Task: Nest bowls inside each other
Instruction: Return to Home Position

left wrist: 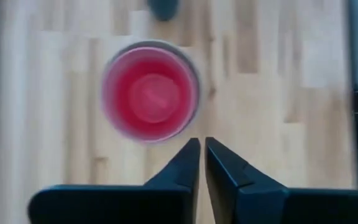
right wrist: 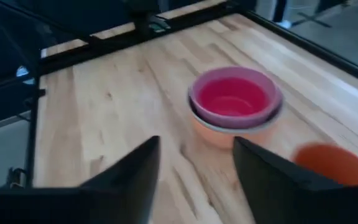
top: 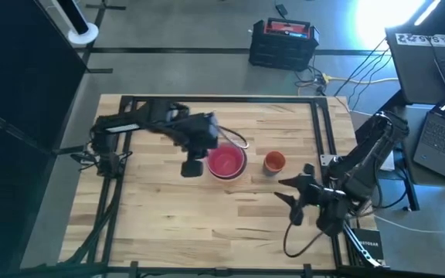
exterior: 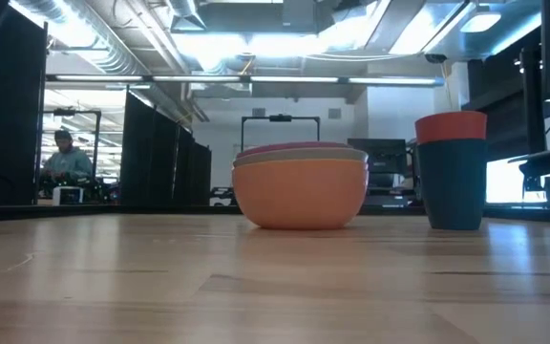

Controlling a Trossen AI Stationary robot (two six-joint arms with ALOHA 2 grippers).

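A stack of nested bowls (top: 226, 162) stands mid-table on its base: a peach-orange one outermost (exterior: 301, 196), with grey-white, pink and red-pink ones inside (right wrist: 234, 99). To its right a small orange-red cup (top: 274, 162) sits in the top of a dark blue one (exterior: 452, 191). My left gripper (top: 194, 167) hangs shut above the table, just left of the stack (left wrist: 149, 92), with nothing between its fingers (left wrist: 202, 149). My right gripper (top: 290, 199) stands open near the table's right side, pointing toward the stack (right wrist: 196, 155), and is empty.
Black frame rails (top: 319, 127) run along the table's far, left and right sides. A black case (top: 283, 42) sits on the floor beyond the far edge, and laptops (top: 443, 131) are at the right. A person (exterior: 65, 158) is far off in the room.
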